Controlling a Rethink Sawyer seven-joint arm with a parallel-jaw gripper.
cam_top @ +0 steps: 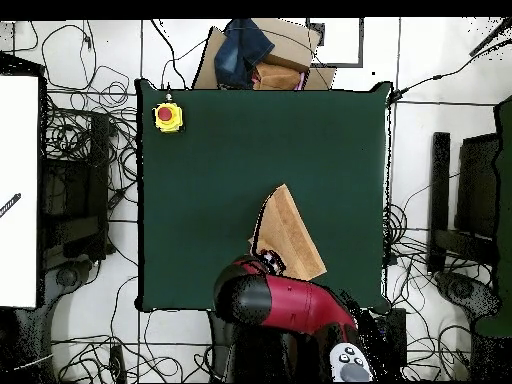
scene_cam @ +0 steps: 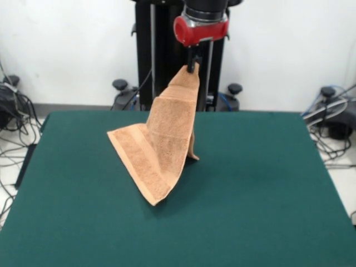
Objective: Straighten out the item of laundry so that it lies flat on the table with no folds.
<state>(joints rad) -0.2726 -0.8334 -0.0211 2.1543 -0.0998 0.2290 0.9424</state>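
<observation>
The item of laundry (scene_cam: 164, 143) is an orange-tan towel hanging by one corner from my gripper (scene_cam: 192, 64), which is shut on that corner high above the table (scene_cam: 267, 189). The towel drapes down in a folded cone. Its lower part rests on the green cloth, with a paler band along the left edge. From overhead the towel (cam_top: 291, 230) shows as a narrow tan wedge in front of the red arm (cam_top: 285, 300), which hides only part of the gripper.
A yellow box with a red button (cam_top: 168, 117) sits on the table's corner in the overhead view. Cardboard and dark cloth (cam_top: 255, 55) lie beyond the table's edge. Cables and stands ring the floor around the table.
</observation>
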